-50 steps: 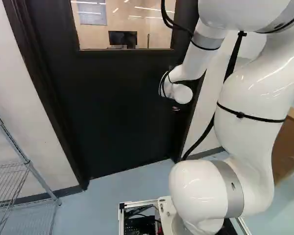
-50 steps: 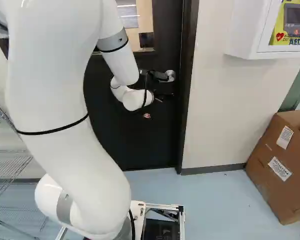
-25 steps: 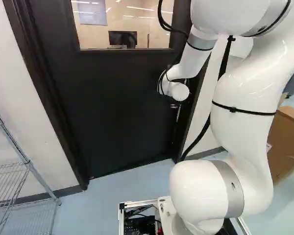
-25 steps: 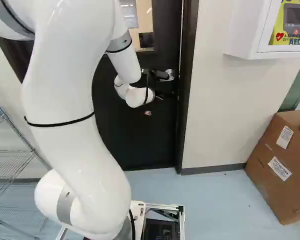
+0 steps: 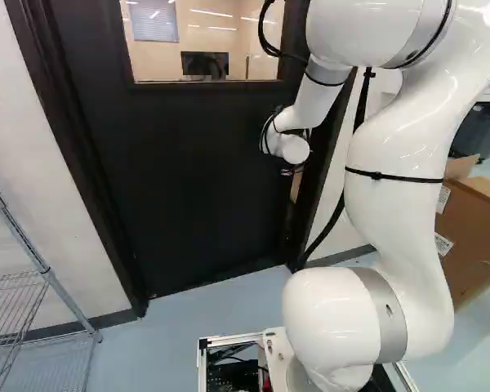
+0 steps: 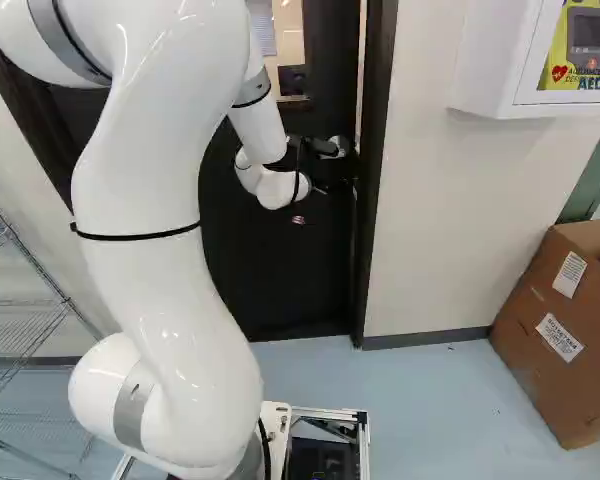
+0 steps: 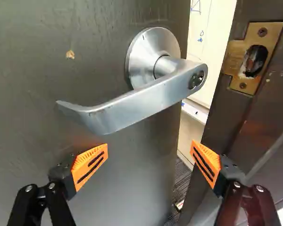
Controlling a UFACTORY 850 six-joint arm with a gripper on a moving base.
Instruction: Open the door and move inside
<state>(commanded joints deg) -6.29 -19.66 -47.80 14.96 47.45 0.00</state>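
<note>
The black door stands slightly ajar. In the right base view my gripper is a dark shape at the door's latch side, close by the round base of the lever handle. From the wrist, the gripper is open with nothing between its orange pads. Ahead of them is the silver lever, slanting, apart from both pads. One finger is over the door face, the other over the gap by the door frame, which bears a brass strike plate.
A wire shelf stands against the wall left of the door. Right of the frame, a white cabinet hangs on the wall, with a cardboard box on the floor below. Through the gap a light-coloured surface shows.
The door has swung away from its frame on the latch side, opening a narrow gap. My arm has shifted with it, leftward in the left base view. The base has not moved.
</note>
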